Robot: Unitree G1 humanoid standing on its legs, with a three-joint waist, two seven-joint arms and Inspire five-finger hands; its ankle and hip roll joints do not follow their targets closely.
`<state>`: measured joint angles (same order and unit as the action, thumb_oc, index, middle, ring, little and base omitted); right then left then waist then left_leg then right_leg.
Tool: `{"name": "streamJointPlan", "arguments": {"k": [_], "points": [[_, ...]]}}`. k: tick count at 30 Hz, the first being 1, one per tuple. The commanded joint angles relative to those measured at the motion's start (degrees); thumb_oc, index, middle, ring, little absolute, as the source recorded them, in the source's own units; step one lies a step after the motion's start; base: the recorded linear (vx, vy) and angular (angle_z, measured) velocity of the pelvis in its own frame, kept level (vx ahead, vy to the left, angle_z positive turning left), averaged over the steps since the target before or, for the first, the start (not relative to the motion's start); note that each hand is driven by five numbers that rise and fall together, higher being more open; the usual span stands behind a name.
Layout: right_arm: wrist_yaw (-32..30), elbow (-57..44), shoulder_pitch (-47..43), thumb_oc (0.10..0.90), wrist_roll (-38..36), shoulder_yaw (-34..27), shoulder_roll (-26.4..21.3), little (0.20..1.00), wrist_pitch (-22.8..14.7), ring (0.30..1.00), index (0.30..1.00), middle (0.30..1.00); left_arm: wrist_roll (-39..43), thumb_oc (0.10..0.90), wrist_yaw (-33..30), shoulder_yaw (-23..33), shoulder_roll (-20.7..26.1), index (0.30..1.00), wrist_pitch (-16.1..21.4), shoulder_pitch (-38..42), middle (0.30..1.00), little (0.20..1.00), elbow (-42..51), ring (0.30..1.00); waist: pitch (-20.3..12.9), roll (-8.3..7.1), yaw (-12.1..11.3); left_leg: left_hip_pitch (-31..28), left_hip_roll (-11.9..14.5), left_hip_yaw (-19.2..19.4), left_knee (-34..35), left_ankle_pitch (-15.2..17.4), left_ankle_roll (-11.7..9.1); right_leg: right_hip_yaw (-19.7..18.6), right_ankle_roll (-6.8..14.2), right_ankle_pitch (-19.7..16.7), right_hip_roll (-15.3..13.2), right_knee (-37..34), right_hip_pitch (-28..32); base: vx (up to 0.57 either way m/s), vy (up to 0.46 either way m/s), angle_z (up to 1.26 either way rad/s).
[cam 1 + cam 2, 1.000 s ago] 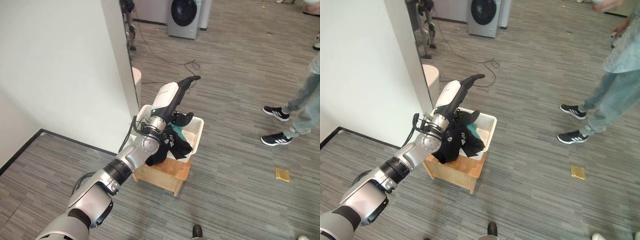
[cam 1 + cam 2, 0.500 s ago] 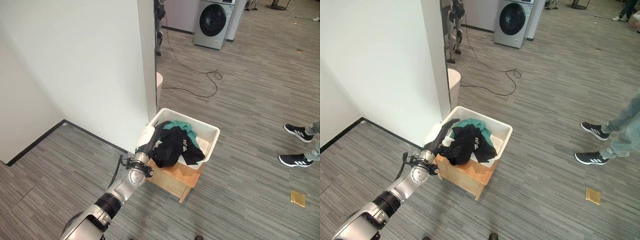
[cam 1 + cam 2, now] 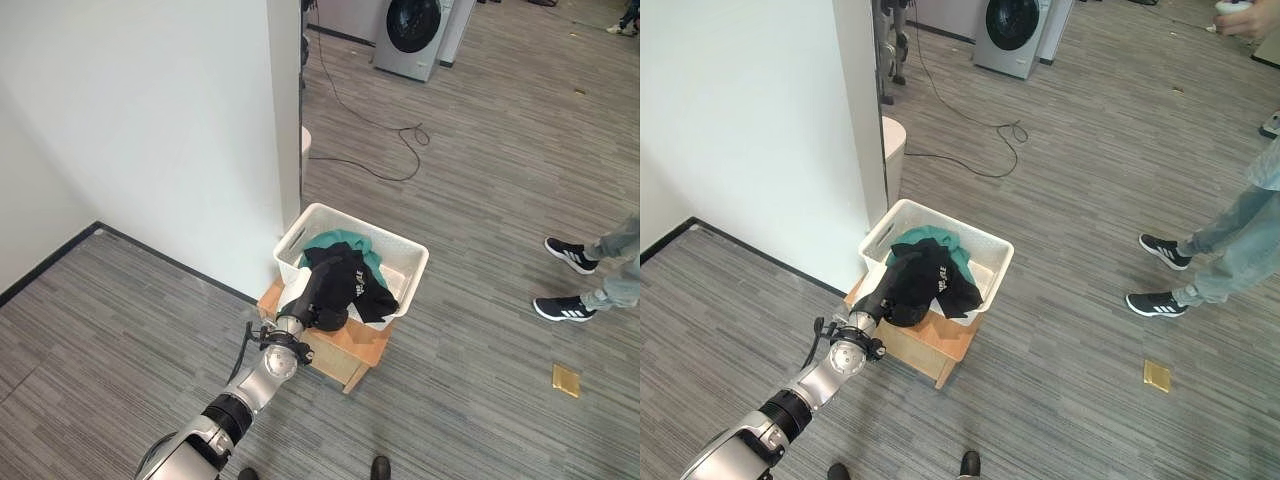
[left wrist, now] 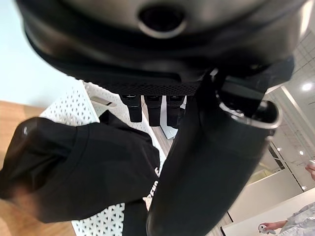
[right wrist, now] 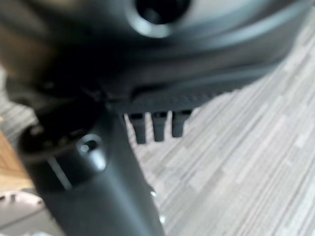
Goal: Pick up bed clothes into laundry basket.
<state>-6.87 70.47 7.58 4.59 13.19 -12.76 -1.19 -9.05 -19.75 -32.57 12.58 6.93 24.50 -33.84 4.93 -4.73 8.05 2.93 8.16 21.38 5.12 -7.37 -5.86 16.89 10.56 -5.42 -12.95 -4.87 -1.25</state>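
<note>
My left hand sits at the near rim of the white perforated plastic laundry basket, its fingers straight, holding nothing. The crumpled black garment lies just beyond them, draped over that rim above the low wooden table, on a teal cloth.

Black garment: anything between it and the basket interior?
Nothing visible but the cloth under it. The black garment already lies mostly inside the basket, on a green cloth, with part draped over the near rim beside the left hand.
</note>
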Motion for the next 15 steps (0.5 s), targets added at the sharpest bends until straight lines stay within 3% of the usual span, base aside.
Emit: {"name": "streamJointPlan", "arguments": {"k": [1, 9, 15], "points": [[-3.22, -1.23, -2.69, 0.800, -2.82, 1.12, -2.38, 0.900, -0.66, 0.900, 0.900, 0.900, -0.58, 0.800, -4.33, 2.52, -2.45, 0.900, 3.43, 13.31, 0.900, 0.900, -1.12, 0.900, 5.35, 0.48, -0.88, 0.59, 3.77, -1.40, -0.12, 2.34, -1.80, -0.79, 2.44, 1.84, 1.17, 0.36, -0.10, -0.12, -0.009, -0.02], [-4.40, -3.19, -3.34, 0.800, -4.18, 2.43, -3.06, 0.900, -2.13, 0.900, 0.900, 0.900, -4.08, 0.800, -10.20, 2.51, -0.70, 0.900, 2.45, 22.11, 0.900, 0.900, -4.22, 0.900, 9.13, -1.87, 0.44, 5.35, 4.65, -0.74, -0.12, 1.00, -2.04, -1.77, 2.75, 0.17, 1.42, 0.45, -5.71, -0.09, -0.014, -0.06], [-4.79, -4.09, -4.32, 0.800, -4.51, 3.55, -3.60, 0.900, -2.84, 0.900, 0.900, 0.900, -7.17, 0.800, -13.48, 2.04, 0.29, 0.900, 1.52, 28.02, 0.900, 0.900, -4.92, 0.900, 10.97, -1.92, 1.08, 7.65, 4.57, -0.39, -0.12, 0.82, -2.15, -1.93, 3.24, -0.66, 0.72, 0.52, -8.39, -0.04, 0.023, -0.06]]}}
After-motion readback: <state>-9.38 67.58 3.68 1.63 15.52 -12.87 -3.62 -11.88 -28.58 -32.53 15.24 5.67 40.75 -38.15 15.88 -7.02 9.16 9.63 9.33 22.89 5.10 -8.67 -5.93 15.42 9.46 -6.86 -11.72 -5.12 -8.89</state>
